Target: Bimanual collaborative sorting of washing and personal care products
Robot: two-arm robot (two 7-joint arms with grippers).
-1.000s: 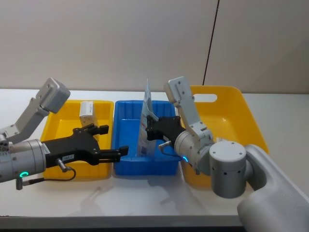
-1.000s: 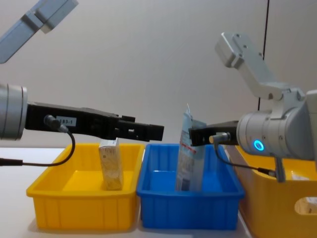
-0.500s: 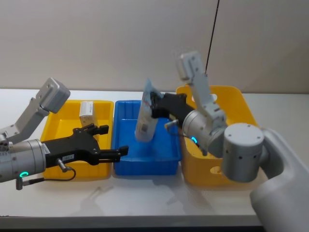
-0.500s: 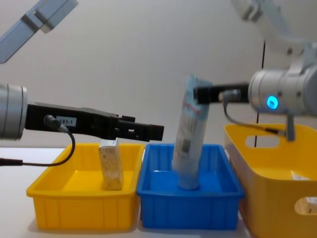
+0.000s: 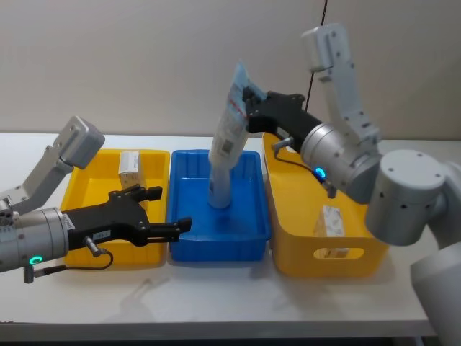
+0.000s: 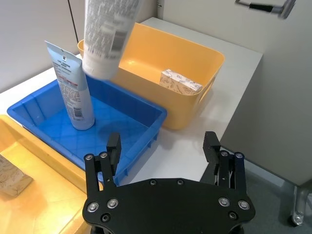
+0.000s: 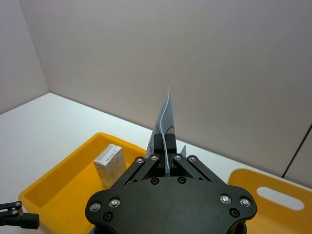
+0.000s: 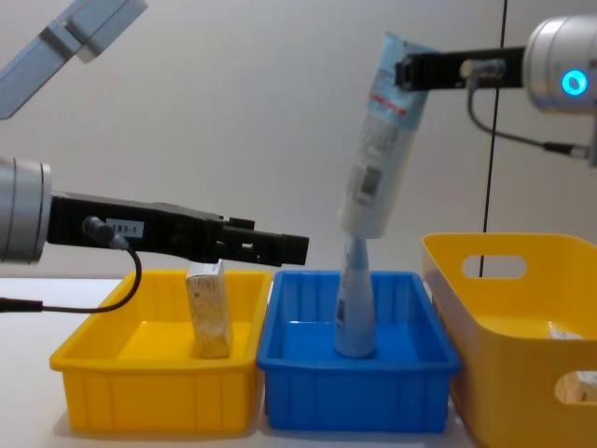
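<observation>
Two squeeze tubes in the head view: the right gripper (image 5: pixel 248 108) pinches the raised tube (image 5: pixel 230 122) by its crimped end above the blue bin (image 5: pixel 248 231). In the chest view, the standing tube (image 8: pixel 354 299) stays inside. Left wrist view: the left gripper (image 6: pixel 165 148) spread wide, empty.

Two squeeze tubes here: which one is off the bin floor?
The upper tube, pinched at its crimped end by the right claw; the other tube stands cap-down in the blue bin.

Grey cylindrical arms; black screw-studded grippers (lit teal and blue rings), looping black cables
</observation>
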